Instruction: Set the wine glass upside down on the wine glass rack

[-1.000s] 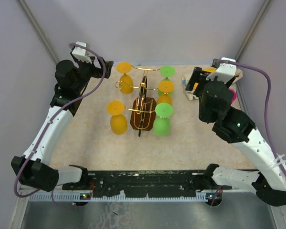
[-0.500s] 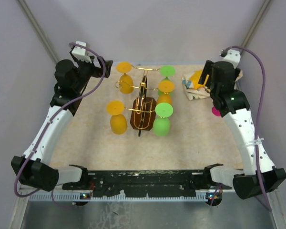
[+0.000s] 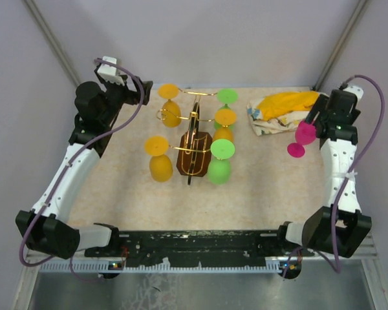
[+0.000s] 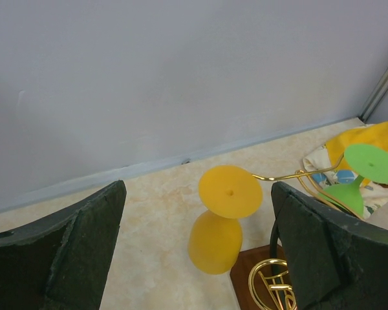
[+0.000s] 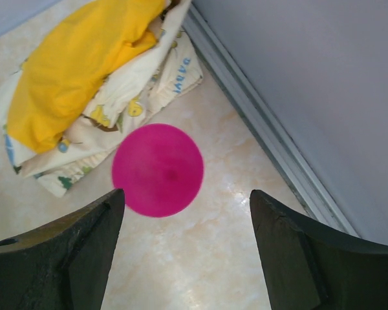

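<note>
A magenta wine glass [image 3: 302,137] stands on the table at the right, its bowl showing up-right of its round foot. In the right wrist view it is a round magenta disc [image 5: 157,170] seen end-on. My right gripper [image 3: 314,121] hovers just above and right of it, open [image 5: 187,200], touching nothing. The wine glass rack [image 3: 194,154], gold wire on a dark brown base, stands mid-table with several orange and green glasses hanging upside down on it. My left gripper [image 3: 144,92] is open at the back left [image 4: 197,187], facing an orange glass [image 4: 221,223] and the rack's base [image 4: 255,274].
A crumpled yellow and white cloth [image 3: 281,108] lies at the back right, just beyond the magenta glass [image 5: 84,71]. The right wall's base rail [image 5: 271,142] runs close beside my right gripper. Grey walls enclose the back and both sides.
My right arm has swung from over the cloth out to the right wall, uncovering the cloth and the magenta glass. The left arm and the rack have not moved.
</note>
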